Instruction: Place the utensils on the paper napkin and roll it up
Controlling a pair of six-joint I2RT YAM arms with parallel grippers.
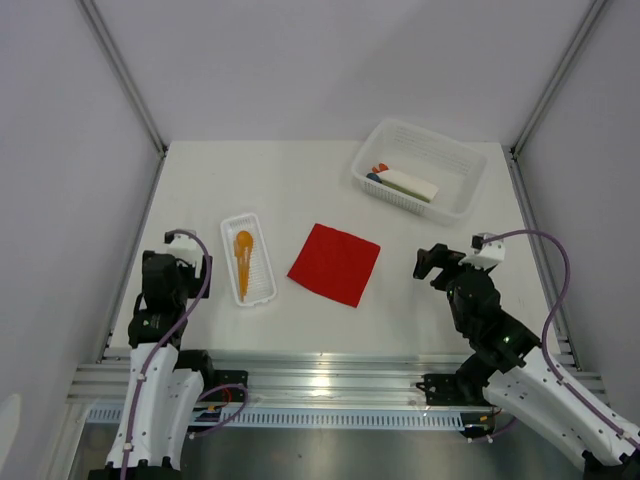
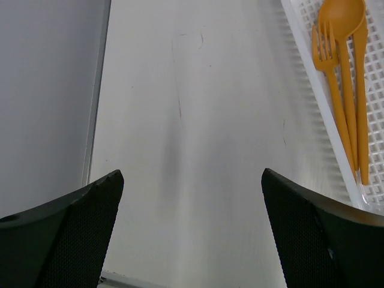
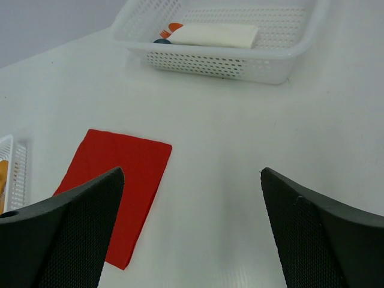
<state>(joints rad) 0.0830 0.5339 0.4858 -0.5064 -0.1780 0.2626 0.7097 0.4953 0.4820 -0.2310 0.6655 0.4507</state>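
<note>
Orange utensils [image 1: 243, 255] in white tray [image 1: 262, 282], red paper napkin [image 1: 334, 263] flat alongside — left gripper [image 2: 192, 174], right gripper [image 3: 192, 172] both spread wide, empty

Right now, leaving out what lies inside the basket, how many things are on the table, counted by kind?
orange utensils: 3
red napkin: 1
white tray: 1
white mesh basket: 1
Total: 6

A lab test cell: white table [image 1: 300, 190], plain panels [image 1: 320, 60], aluminium rail [image 1: 320, 382].
</note>
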